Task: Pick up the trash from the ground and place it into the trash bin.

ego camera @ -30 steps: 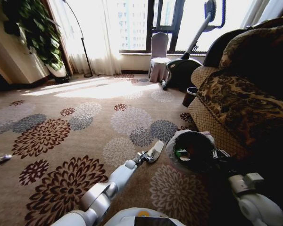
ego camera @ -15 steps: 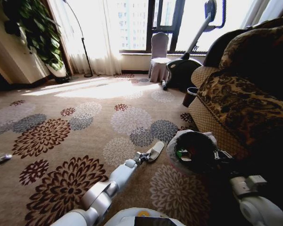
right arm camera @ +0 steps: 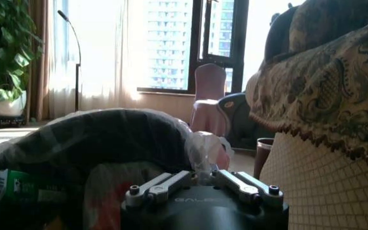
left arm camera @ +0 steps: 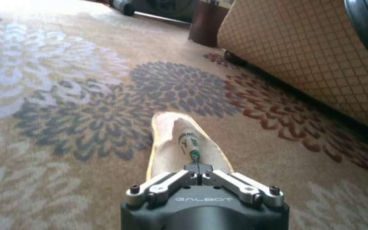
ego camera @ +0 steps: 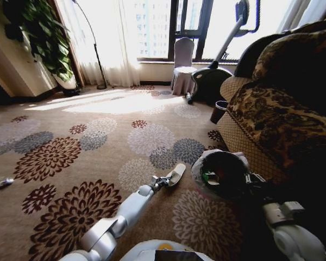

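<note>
your left gripper (left arm camera: 197,178) has its fingers pressed together on the near end of a flat pale bag (left arm camera: 182,146), and it holds this piece of trash out over the carpet (left arm camera: 75,96), its far end towards the trash bin. in the head view the left gripper (ego camera: 164,180) is just beside the bin, with a small gap between the bag's tip and the liner.

your right gripper (right arm camera: 200,181) pinches the clear plastic liner at the rim of the trash bin (right arm camera: 107,139). the black bin (ego camera: 221,173) is tilted, so its mouth faces you and a little to your left. inside you see a green wrapper (ego camera: 209,177) near the rim, and something red deeper in the dark; i cannot tell what it is.

the carpet is beige with big flower patterns. a patterned sofa (ego camera: 282,114) stands close on the right, just behind the bin, so that side is tight. a dark cup-shaped pot (ego camera: 218,111) stands at the sofa's corner. a small bottle (ego camera: 1,184) lies far on the left edge. the middle floor towards the window (ego camera: 152,27) is open.
</note>
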Robot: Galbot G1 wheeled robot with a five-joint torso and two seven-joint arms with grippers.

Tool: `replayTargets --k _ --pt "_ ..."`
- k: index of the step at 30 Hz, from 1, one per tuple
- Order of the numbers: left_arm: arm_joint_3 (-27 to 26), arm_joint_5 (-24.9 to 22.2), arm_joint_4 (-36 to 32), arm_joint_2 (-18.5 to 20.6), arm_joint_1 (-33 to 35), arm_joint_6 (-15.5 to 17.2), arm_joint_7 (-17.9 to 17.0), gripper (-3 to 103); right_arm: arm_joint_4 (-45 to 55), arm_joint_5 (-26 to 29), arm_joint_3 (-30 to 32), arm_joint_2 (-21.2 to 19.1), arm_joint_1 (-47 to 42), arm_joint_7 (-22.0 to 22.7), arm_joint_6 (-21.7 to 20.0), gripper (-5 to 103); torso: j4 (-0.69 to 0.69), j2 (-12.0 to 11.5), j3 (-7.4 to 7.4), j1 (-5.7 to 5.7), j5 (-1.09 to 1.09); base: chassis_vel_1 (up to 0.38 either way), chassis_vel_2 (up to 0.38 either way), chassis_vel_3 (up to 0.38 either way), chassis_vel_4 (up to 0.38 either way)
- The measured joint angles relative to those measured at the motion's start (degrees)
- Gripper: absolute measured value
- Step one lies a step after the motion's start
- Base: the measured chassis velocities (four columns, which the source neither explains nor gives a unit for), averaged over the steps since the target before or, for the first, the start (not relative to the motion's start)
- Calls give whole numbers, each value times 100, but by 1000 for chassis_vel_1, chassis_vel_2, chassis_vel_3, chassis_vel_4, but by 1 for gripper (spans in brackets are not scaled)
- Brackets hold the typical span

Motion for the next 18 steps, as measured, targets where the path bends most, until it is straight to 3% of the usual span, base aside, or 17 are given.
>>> replayTargets --k 2,5,6,8,14,18 --pt "-57 -224 -314 139 183 117 -80 0 -43 1 -85 -23 95 0 23 0 1 -1 1 0 -3 0 0 0 0" --pt "-431 -1018 -1459 508 784 401 -270 0 -206 -2 -463 -107 520 -1 99 0 2 -1 1 1 0 0 0 0 0" --pt "-431 -1018 -1459 508 784 401 -270 0 -206 -2 -463 -107 520 -1 99 0 2 -1 1 1 0 0 0 0 0" --pt "-728 -1428 -2116 694 1165 494 -371 0 -263 -3 -720 -162 799 -1 110 0 0 -1 1 1 -3 0 0 0 0" --pt "-1172 -1727 -2930 842 1735 523 -535 0 -351 -23 -1076 -215 1141 -1 110 0 -1 -1 1 1 -4 0 0 0 0" --pt "-1545 -1999 -3603 890 2349 271 -594 0 -545 -71 -1411 -218 1448 -1 183 0 -2 -1 1 1 -5 0 0 0 0"
